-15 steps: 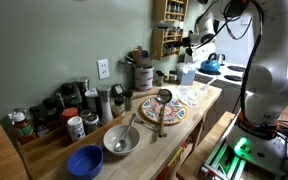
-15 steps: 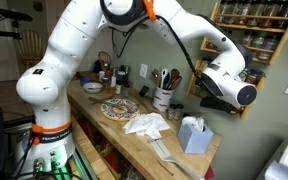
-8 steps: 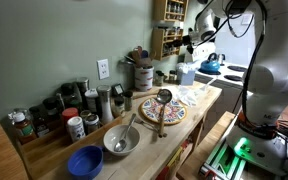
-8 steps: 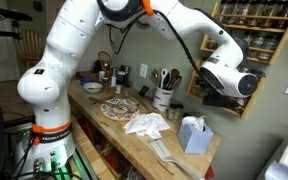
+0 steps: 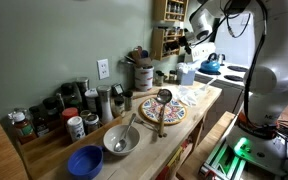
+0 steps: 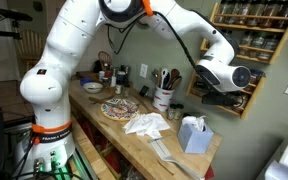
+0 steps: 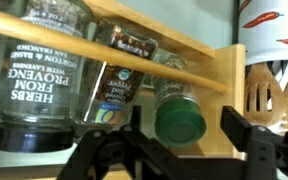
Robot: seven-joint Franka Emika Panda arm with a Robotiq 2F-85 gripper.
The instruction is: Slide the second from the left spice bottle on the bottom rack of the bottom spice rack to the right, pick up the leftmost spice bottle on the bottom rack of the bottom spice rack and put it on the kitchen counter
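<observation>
The wrist view looks straight into the wooden spice rack (image 7: 224,85), with a wooden rail (image 7: 134,52) across its jars. A green-capped spice bottle (image 7: 180,118) lies with its cap toward the camera. My gripper (image 7: 184,122) is open, one finger on each side of that cap, with a gap on the right. Beside it are a dark-labelled jar (image 7: 119,88) and a large "Herbs from Provence" jar (image 7: 44,80). In both exterior views the gripper (image 5: 189,42) (image 6: 227,98) is at the lower tiers of the wall rack (image 5: 168,32) (image 6: 249,45), above the wooden counter (image 5: 206,100) (image 6: 134,135).
A crock of wooden utensils (image 7: 274,90) (image 6: 164,97) stands close beside the rack. On the counter are a tissue box (image 6: 192,133), crumpled cloth (image 6: 146,123), patterned plate (image 5: 162,110), white bowl (image 5: 121,140), blue bowl (image 5: 84,160) and several jars (image 5: 64,110). A blue kettle (image 5: 211,65) sits on the stove.
The arm has pushed the gripper a little further in toward the rack. The jaws stay about as wide as before.
</observation>
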